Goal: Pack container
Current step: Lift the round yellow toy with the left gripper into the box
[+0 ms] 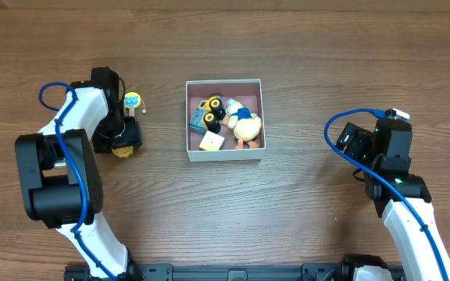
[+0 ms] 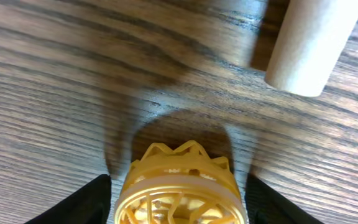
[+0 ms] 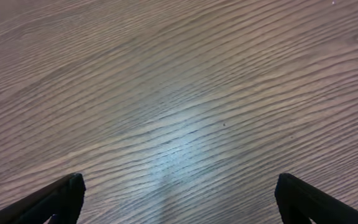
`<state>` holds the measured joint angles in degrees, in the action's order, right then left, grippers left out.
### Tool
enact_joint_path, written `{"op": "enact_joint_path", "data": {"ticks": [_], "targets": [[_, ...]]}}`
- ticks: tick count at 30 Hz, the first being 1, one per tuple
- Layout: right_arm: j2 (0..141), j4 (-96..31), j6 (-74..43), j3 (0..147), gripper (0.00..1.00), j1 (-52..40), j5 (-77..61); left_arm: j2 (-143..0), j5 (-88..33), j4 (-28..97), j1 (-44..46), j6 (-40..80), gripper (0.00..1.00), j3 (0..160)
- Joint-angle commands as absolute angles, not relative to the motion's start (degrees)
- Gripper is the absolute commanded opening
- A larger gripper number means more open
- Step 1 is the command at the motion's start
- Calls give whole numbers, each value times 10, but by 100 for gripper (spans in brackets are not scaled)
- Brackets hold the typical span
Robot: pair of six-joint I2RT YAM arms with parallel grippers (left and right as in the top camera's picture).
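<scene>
The container (image 1: 225, 154) is a shallow white-walled square box with a pinkish bottom, at the table's middle. It holds a yellow and black toy truck (image 1: 209, 114), a yellow duck (image 1: 247, 125) and a small yellow and white block (image 1: 211, 142). My left gripper (image 1: 123, 143) is left of the box, its black fingers closing around a round yellow lattice toy (image 2: 179, 186), low over the table. My right gripper (image 3: 179, 199) is open and empty over bare wood at the far right (image 1: 366, 144).
A small blue and yellow figure (image 1: 133, 101) stands just beyond my left gripper. It shows as a beige cylinder in the left wrist view (image 2: 312, 43). The left arm (image 1: 61, 156) lies along the table's left side.
</scene>
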<state>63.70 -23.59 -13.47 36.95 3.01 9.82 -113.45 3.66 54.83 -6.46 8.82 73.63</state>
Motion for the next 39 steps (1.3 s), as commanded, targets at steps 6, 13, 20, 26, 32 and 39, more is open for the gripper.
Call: {"op": "enact_joint_path", "data": {"ticks": [6,13,20,26,32,39], "targets": [[636,-232,-135,375,100,32,98,-1141,32,550,-63,90,52,732],[636,-232,-135,375,100,32,98,-1141,-16,644,-56,90,47,865],[636,-232,-135,375,100,32,97,-1141,-123,747,99,91,52,1162],[636,-232,-135,375,100,32,97,-1146,-87,637,317,104,59,1170],[636,-232,-135,375,100,32,97,-1183,-18,639,348,118,57,1170],[636,-232,-135,375,100,32,97,-1191,39,670,292,119,100,1183]]}}
